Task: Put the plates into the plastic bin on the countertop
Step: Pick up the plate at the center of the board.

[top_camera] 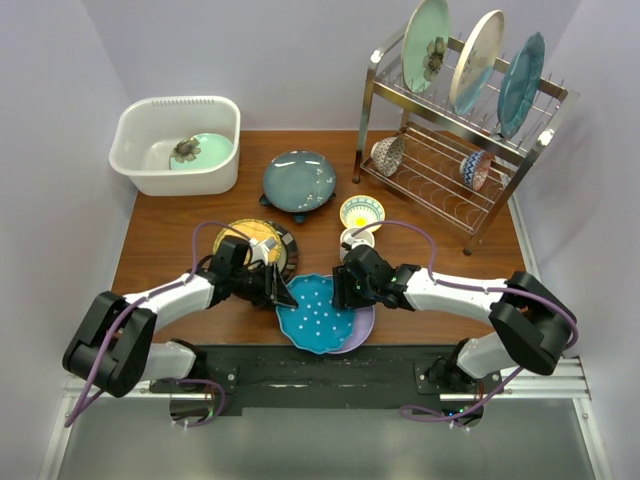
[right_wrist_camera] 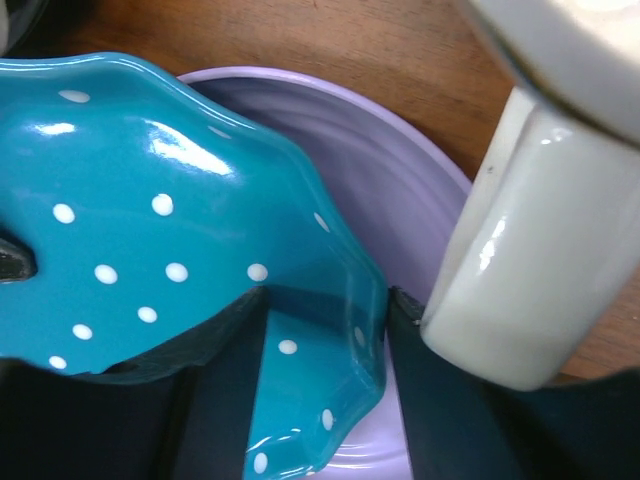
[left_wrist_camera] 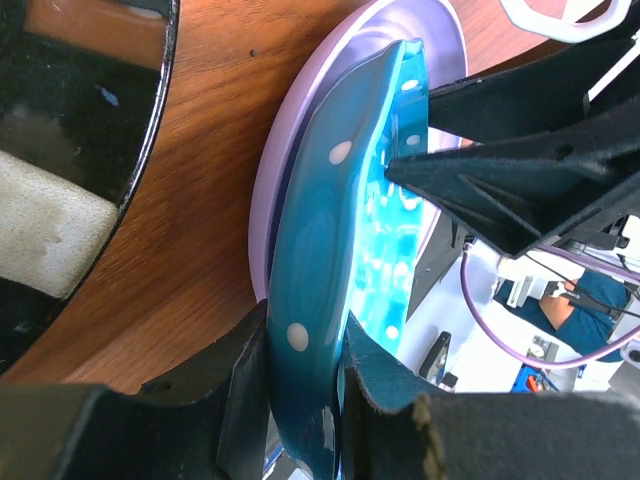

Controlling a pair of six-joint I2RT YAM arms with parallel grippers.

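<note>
Left gripper (top_camera: pixel 285 292): I see it pinching the blue plate (top_camera: pixel 316 316) by its rim.
Right gripper (top_camera: pixel 345 290): astride the opposite rim; I cannot tell whether it grips.
Underneath: lilac plate (top_camera: pixel 363 330).

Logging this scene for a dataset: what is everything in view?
white plastic bin: 1, white, far left of the wood countertop
pale green floral plate: 1, green, inside the bin
dark teal plate: 1, teal, table centre
yellow plate stacked on black-rimmed plate: 1 each, beside left arm
blue dotted plate: 1, blue, tilted over the lilac plate, near edge
small patterned bowl, white mug: 1 each, centre
steel wire rack: 1, silver, far right
rack plates: 3, green, cream, teal, upright on top
rack bowls: 2, patterned, lower tier
left end effector: black, clamped on blue plate's rim
right end effector: black, jaws parted astride opposite rim
</note>
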